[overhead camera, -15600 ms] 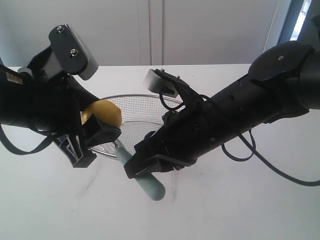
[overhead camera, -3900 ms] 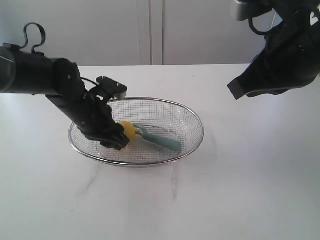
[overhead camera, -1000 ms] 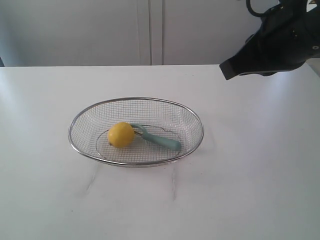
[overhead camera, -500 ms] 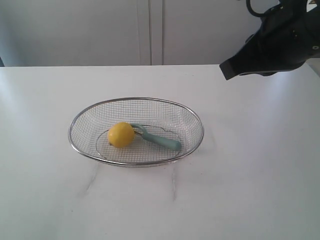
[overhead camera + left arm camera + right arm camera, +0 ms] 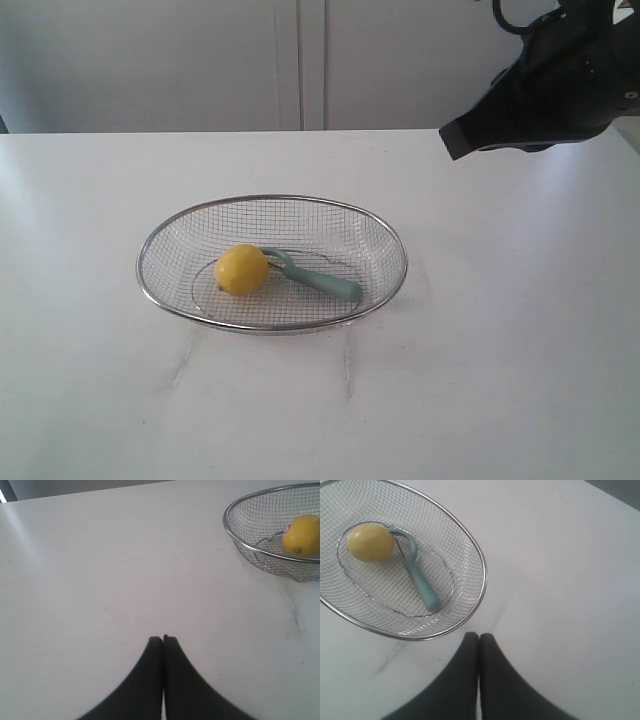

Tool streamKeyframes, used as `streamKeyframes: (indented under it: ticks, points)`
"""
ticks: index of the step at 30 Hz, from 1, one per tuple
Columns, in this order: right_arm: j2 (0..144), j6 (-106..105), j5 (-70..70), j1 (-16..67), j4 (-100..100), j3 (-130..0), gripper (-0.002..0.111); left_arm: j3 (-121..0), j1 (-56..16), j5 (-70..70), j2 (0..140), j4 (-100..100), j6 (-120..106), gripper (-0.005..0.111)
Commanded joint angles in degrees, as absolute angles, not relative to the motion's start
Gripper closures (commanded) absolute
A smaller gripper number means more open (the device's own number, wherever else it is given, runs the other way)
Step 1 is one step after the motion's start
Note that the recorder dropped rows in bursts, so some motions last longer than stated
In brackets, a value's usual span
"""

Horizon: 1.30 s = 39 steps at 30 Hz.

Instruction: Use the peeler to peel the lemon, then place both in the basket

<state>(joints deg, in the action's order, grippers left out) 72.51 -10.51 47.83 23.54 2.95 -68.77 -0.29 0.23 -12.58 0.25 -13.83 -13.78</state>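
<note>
Both empty, left gripper (image 5: 163, 639) closed, right gripper (image 5: 479, 636) closed, lemon (image 5: 242, 269) touching peeler (image 5: 318, 282) in basket (image 5: 270, 197)

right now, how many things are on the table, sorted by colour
yellow: 1, the lemon
teal-green: 1, the peeler
silver: 1, the basket, holding the other two
total: 3

Left hand (image 5: 163, 639) closed, empty; right hand (image 5: 479, 635) closed, empty.
</note>
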Motion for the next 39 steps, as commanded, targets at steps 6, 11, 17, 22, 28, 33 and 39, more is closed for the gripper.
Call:
streamKeyframes:
  ticks: [6, 11, 17, 22, 28, 33, 39]
  points:
    - [72.12, -10.26, 47.48, 23.4, 3.0, -68.5, 0.108, 0.0, -0.3, -12.95, 0.0, -14.16, -13.98, 0.107]
    - [72.12, -10.26, 47.48, 23.4, 3.0, -68.5, 0.108, 0.0, -0.3, -13.19, 0.0, -14.16, -13.98, 0.107]
    - [72.12, -10.26, 47.48, 23.4, 3.0, -68.5, 0.108, 0.0, -0.3, -13.3, 0.0, -14.16, -13.98, 0.107]
    - [71.67, -10.26, 47.74, 23.4, 2.93, -68.5, 0.108, 0.0, -3.33, -13.3, 0.0, -14.16, -13.98, 0.107]
    - [69.35, -10.26, 47.51, 23.4, 2.93, -68.5, 0.108, 0.0, -3.63, -13.3, 0.0, -14.16, -13.98, 0.107]
    - [61.96, -10.26, 47.51, 23.4, 3.16, -68.5, 0.108, 0.0, -3.63, -13.3, 0.0, -14.16, -13.98, 0.107]
    - [46.87, -10.26, 47.51, 22.47, 3.16, -68.5, 0.108, 0.0, -3.63, -13.3, 0.0, -14.16, -13.98, 0.107]
